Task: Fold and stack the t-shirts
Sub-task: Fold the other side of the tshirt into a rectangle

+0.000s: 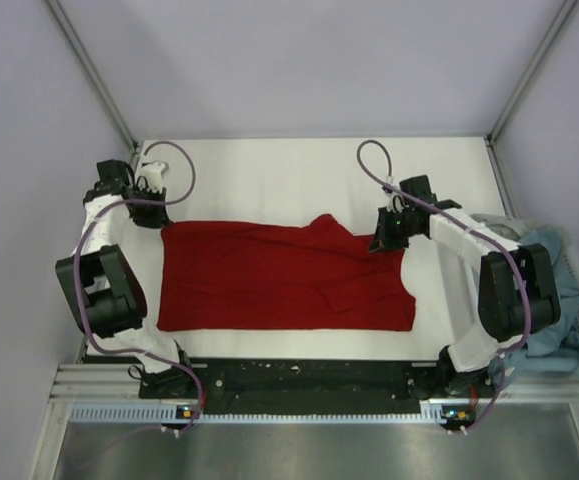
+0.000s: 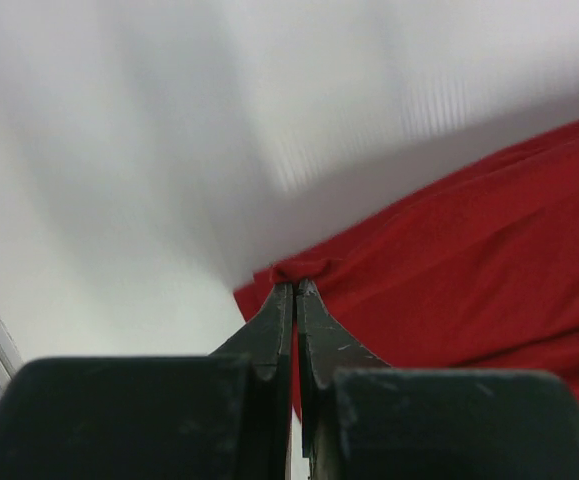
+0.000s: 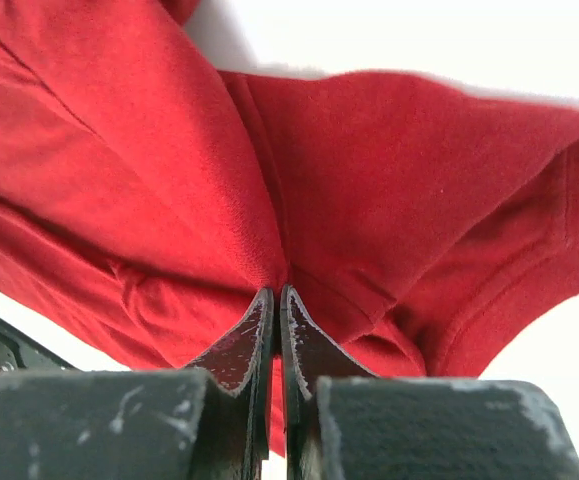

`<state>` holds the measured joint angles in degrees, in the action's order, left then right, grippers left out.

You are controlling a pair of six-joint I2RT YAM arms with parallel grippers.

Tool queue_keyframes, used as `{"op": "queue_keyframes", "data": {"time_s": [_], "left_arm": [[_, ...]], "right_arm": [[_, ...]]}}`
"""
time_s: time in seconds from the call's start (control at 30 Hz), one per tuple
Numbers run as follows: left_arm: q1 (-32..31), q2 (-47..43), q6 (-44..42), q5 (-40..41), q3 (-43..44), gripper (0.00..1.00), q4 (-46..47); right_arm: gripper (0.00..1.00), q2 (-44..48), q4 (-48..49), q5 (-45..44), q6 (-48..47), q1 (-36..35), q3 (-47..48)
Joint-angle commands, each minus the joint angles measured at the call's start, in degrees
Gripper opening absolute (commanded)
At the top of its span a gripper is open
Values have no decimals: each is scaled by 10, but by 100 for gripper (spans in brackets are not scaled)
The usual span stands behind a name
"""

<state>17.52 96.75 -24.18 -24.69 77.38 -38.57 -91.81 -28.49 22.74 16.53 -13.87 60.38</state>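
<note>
Red shirt (image 1: 284, 278) lies spread on the white table (image 1: 269, 165), long side running left to right, between the two arms. Its near edge is close to the table's front. The far edge is uneven: a hump of cloth stands out right of centre. Left tool (image 1: 161, 220) sits at the shirt's far left corner. The left wrist view shows its fingers (image 2: 274, 335) pressed together, pinching a small bunch of red cloth at the very tip of that corner, with bare table beyond. Right tool (image 1: 386, 240) sits at the far right corner, just right of the hump. The right wrist view shows its fingers (image 3: 239, 345) pinching a fold of the shirt. Creases run out from the pinch, cloth hangs to either side, and a hemmed edge shows at the right. Both arms reach inward from the table's sides. Teal shirt (image 1: 567, 300) lies crumpled at the table's right edge beside the right arm, well apart from the red one. Grey shirt (image 1: 506, 224) shows only in part behind that arm, next to the teal. Neither is touched by a tool.
</note>
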Motion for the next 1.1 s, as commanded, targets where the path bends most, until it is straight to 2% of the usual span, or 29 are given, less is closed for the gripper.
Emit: {"op": "queue_keyframes", "data": {"time_s": [0.0,0.1,0.2,0.43,0.6,0.77,0.87,1.07], "left_arm": [[10,-59,-85,-2,-71,0,-27],[11,-80,-125,31,-121,0,-22],[12,-87,-179,31,-156,0,-38],[12,-78,-242,8,-174,0,-77],[12,-82,-235,-3,-165,0,-77],[12,-97,-225,-6,-160,0,-71],[12,-112,-225,-7,-166,0,-62],[12,-125,-226,1,-167,0,-52]], "right_arm": [[1,33,-26,-37,12,-21,-39],[7,34,-46,-62,38,-25,-72],[15,40,-70,-86,53,-25,-93],[39,109,-111,-95,27,-25,-74],[41,128,-74,-94,15,-28,-3],[43,40,-10,-103,15,-64,79],[49,-33,2,-95,1,-90,140],[50,-160,7,-79,-10,-106,210]]}}
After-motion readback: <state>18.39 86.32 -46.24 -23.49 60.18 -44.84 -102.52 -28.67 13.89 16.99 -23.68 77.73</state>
